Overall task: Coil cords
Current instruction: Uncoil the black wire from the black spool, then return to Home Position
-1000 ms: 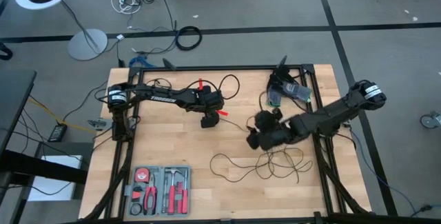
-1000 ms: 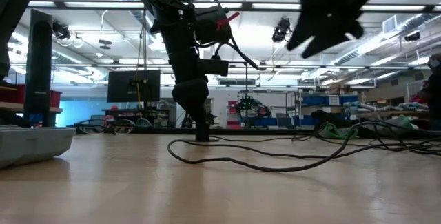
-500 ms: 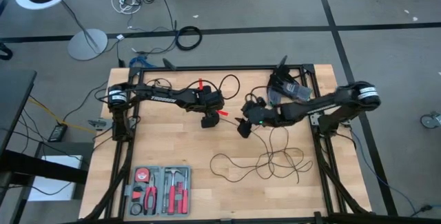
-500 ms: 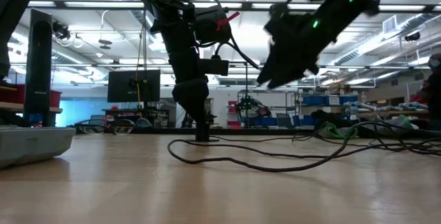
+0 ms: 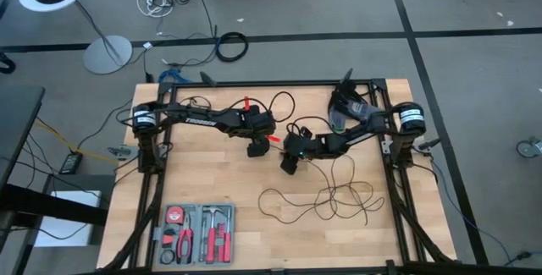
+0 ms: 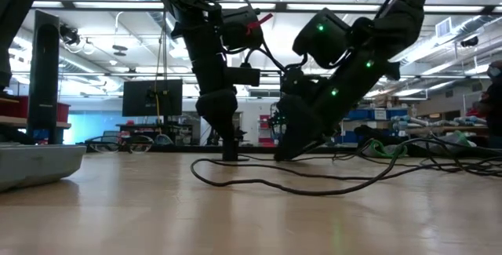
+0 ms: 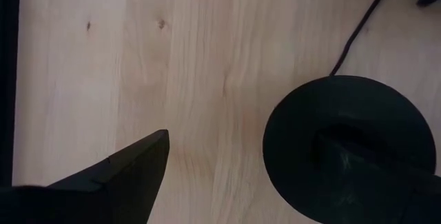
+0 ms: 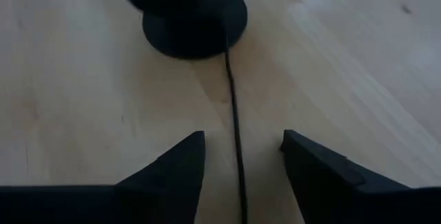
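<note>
The thin black cord (image 5: 326, 199) lies in loose loops on the wooden table right of centre, and one strand runs left to its round black puck (image 7: 303, 134). My left gripper (image 5: 254, 150) stands open over the puck at mid-table, pointing steeply down. My right gripper (image 5: 289, 167) is low over the table just right of the puck and is open. Its two fingers stand on either side of the cord strand (image 8: 236, 127) a short way from the puck (image 8: 200, 34), and I see no touch. My left gripper has one fingertip (image 7: 358, 165) set down on the puck's top face, coming from above at a steep slant. The other finger (image 7: 131, 176) hangs over bare wood beside the puck. The puck lies flat on the table.
A grey tool tray (image 5: 199, 233) with red-handled tools sits at the near left. A dark bundle with a green part (image 5: 351, 110) lies at the far right corner. Black frame rails (image 5: 389, 97) edge the table. The cord loops (image 6: 314, 188) spread across the middle right.
My right gripper has come down from high above the cord loops to just over the table. It has gone toward the left edge and the puck, rolling as it went, and now straddles the cord strand. The cord, the puck and my left gripper have kept still.
</note>
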Controlling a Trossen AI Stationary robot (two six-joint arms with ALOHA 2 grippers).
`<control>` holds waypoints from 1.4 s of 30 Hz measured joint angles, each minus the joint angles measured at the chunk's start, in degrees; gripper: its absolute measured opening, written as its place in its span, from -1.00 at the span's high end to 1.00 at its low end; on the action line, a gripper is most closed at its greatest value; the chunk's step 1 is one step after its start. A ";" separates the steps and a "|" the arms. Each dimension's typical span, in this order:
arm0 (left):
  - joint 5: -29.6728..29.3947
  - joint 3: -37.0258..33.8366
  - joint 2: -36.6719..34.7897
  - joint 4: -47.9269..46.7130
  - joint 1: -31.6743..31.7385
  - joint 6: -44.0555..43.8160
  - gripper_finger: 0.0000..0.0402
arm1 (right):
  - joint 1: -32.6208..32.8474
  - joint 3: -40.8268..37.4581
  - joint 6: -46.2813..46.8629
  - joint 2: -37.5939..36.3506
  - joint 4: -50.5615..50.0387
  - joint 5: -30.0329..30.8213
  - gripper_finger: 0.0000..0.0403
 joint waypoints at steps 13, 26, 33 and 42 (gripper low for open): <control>0.01 0.00 0.00 0.10 -0.02 0.09 -0.81 | 1.73 0.16 1.47 -2.69 -9.84 0.22 0.94; -0.24 -0.02 0.04 -0.94 0.07 0.26 -0.81 | 10.62 -0.29 16.68 -17.27 -35.68 -1.04 0.99; -0.22 -0.01 0.04 -0.73 0.07 0.26 -0.81 | 13.60 -0.25 19.45 -18.56 -33.97 0.33 0.99; 0.07 0.00 0.04 -0.60 0.07 0.07 -0.81 | 12.97 -0.18 15.56 -18.43 -22.69 3.43 0.74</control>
